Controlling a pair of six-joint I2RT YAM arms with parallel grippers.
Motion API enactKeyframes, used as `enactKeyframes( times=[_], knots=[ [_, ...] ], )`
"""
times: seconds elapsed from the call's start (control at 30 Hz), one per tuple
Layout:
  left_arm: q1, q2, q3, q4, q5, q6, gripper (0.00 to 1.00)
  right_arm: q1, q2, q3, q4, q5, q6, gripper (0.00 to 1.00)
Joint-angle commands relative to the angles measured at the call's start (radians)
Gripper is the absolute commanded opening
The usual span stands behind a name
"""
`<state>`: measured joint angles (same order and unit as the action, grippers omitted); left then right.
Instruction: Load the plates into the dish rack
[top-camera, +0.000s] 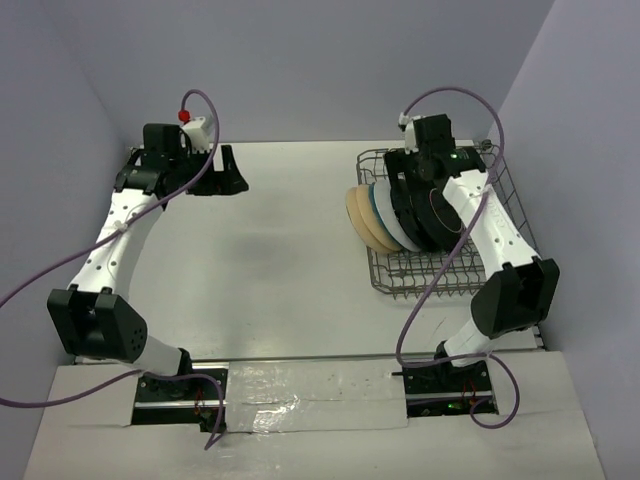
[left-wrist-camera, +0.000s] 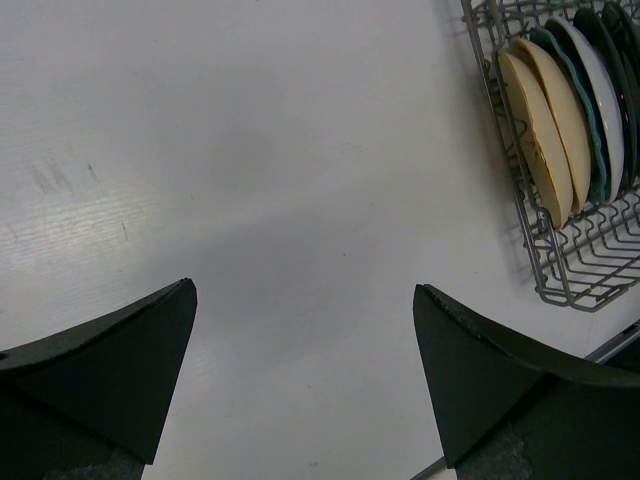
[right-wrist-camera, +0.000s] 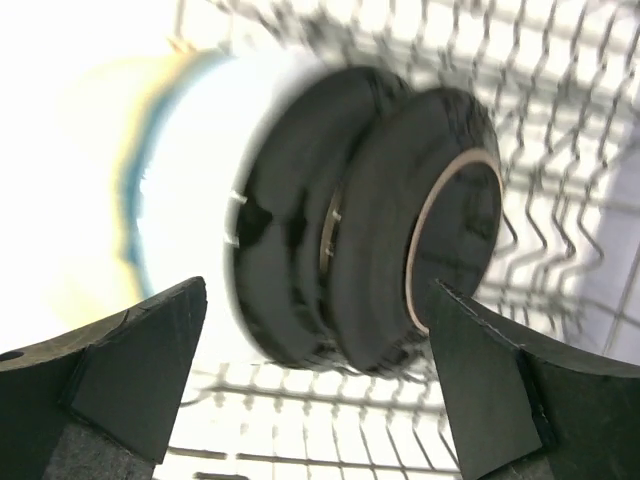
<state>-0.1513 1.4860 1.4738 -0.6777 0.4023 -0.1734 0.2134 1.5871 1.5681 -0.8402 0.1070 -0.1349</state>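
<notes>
The grey wire dish rack (top-camera: 452, 278) stands at the right of the table. Several plates stand on edge in it, side by side: two beige plates (top-camera: 360, 220) at the left end, then a teal plate (top-camera: 377, 205), a white plate (top-camera: 396, 232) and dark plates (top-camera: 422, 222). My right gripper (top-camera: 408, 190) hangs over the dark plates (right-wrist-camera: 400, 230), open, with its fingers on either side of them and apart from them. My left gripper (top-camera: 226, 178) is at the far left of the table, open and empty. In the left wrist view the left gripper (left-wrist-camera: 305, 300) looks down on bare table.
The rack's wire wall (left-wrist-camera: 520, 215) and the beige plates (left-wrist-camera: 540, 140) show at the top right of the left wrist view. Grey walls close the table on the left, back and right. The right arm's forearm (top-camera: 495, 235) stretches over the rack's right half.
</notes>
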Motion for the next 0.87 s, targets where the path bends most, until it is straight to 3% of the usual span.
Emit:
enactKeyframes(
  times=[0.0, 0.27, 0.43, 0.83],
  knots=[
    [0.047, -0.059, -0.007, 0.041, 0.058, -0.034, 0.99, 0.003, -0.085, 0.122, -0.025, -0.155, 0.067, 0.96],
    [0.168, -0.127, -0.101, 0.084, 0.020, -0.037, 0.99, 0.024, -0.156, 0.089, 0.107, -0.479, 0.230, 1.00],
    [0.229, -0.194, -0.182, 0.098, 0.010, -0.017, 0.99, 0.078, -0.231, -0.095, 0.245, -0.489, 0.279, 1.00],
    [0.254, -0.289, -0.267, 0.098, -0.072, 0.015, 0.99, 0.112, -0.297, -0.164, 0.266, -0.396, 0.281, 1.00]
  ],
)
